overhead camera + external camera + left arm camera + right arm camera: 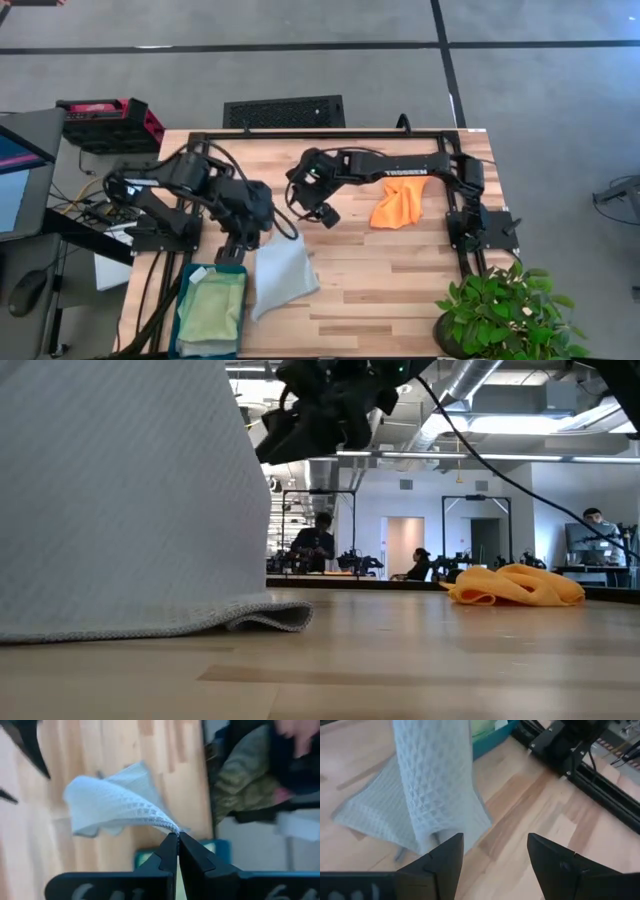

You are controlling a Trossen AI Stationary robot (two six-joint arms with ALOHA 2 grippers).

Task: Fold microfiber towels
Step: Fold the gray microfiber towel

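Observation:
A pale grey-blue towel [284, 276] is held up at one end by my left gripper [257, 232], which is shut on it near the table's front left. The towel's lower end [250, 618] lies on the table. My right gripper [322, 206] is open and empty, hovering above the table's middle, a little to the right of the towel [435, 785]. An orange towel [398, 205] lies crumpled at the right, under the right arm. A light green towel [212, 312] lies in the teal bin [182, 318]. I see no second grey-blue towel. My left gripper pinches the towel's upper edge [165, 823] between the tips of its two fingers. One layer or several, I cannot tell. The towel hangs slack below the fingers and spreads out, with its lower end [290, 290] on the table.
The teal bin stands at the table's front left corner, right beside the towel. A potted plant [500, 310] stands at the front right corner. Black frame rails [440, 132] run along the far and right edges. Bare wood lies in the front middle [380, 300].

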